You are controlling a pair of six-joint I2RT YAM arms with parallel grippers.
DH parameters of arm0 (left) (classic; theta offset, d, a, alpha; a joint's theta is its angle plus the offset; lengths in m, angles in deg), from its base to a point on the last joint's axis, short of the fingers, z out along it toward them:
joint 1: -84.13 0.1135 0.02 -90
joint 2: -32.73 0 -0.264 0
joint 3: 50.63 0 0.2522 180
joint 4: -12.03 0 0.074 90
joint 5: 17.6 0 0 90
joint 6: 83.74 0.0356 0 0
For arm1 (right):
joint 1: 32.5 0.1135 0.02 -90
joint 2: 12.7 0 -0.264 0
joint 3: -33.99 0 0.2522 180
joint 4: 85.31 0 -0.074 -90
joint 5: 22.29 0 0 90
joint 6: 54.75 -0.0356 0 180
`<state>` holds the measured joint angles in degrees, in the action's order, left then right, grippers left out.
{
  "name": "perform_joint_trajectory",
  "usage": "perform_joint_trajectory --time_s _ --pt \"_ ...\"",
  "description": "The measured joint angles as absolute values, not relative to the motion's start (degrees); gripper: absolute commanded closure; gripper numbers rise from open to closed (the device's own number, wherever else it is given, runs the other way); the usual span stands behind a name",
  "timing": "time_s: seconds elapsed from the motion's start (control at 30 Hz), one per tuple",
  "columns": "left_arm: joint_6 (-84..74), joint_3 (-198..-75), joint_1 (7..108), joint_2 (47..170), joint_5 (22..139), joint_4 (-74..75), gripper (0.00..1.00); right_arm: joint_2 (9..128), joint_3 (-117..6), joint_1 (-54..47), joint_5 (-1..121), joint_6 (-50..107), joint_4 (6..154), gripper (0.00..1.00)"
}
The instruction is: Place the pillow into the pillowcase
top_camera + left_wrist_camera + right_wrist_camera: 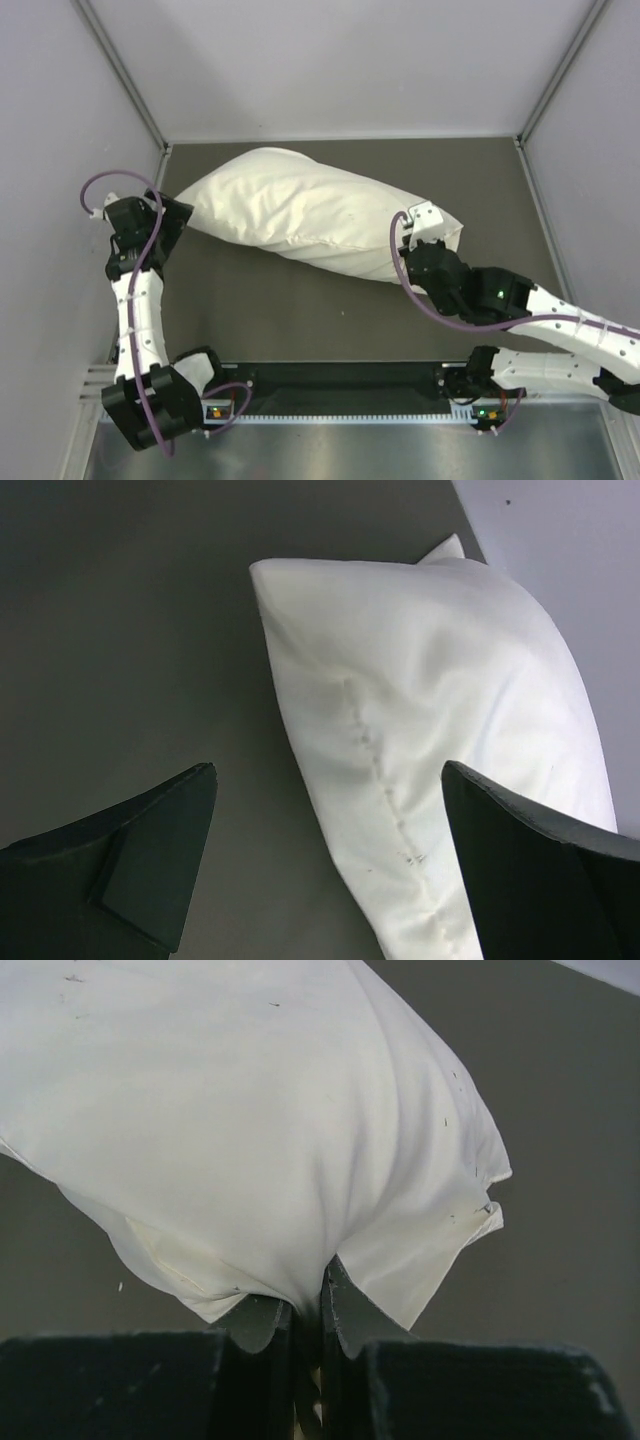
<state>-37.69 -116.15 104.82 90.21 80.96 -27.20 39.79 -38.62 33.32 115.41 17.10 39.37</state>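
Observation:
The cream pillowcase (300,215) lies plump and slanted across the dark table, filled out from its left end to its right end. The pillow is hidden inside it and I cannot tell it apart from the cover. My right gripper (412,255) is at the bundle's right end, and in the right wrist view it (305,1295) is shut on a pinch of pillowcase (250,1110) fabric near a loose hem corner (470,1230). My left gripper (178,222) stands open at the left end. In the left wrist view the pillowcase's (420,710) seamed corner lies between its wide-apart fingers (160,850).
Grey walls (60,120) close the table (280,310) in on the left, back and right. A black rail and metal ledge (340,400) with both arm bases run along the near edge. Bare dark table shows in front of the bundle.

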Motion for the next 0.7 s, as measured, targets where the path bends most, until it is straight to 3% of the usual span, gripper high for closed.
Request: perform_joint_trajectory --time_s 0.27,0.47,0.5,0.53,0.57,0.6,0.7 --pt "-41.45 -122.06 104.82 106.34 82.57 -29.32 0.01 39.44 -37.11 28.56 107.65 19.53 39.33 1.00" --pt "-46.82 -121.93 104.82 106.73 81.55 -28.95 0.01 39.33 -37.27 26.48 104.64 19.88 39.35 1.00" --pt "-48.00 -121.84 104.77 106.73 81.63 -28.07 0.08 39.35 -37.31 26.42 104.33 19.88 39.35 1.00" --pt "-49.36 -121.71 104.62 106.93 81.83 -26.79 0.27 39.35 -37.33 26.28 103.98 19.88 39.35 1.00" --pt "-50.67 -121.49 104.44 107.37 82.40 -25.10 0.54 39.37 -37.33 26.20 103.74 19.86 39.35 1.00" --pt "-51.85 -121.03 104.20 108.02 83.23 -22.30 1.00 39.46 -37.35 26.13 103.59 19.86 39.35 1.00" --pt "-55.06 -119.04 102.69 111.85 85.18 -13.08 1.00 39.96 -38.10 25.58 102.86 19.83 39.31 1.00"
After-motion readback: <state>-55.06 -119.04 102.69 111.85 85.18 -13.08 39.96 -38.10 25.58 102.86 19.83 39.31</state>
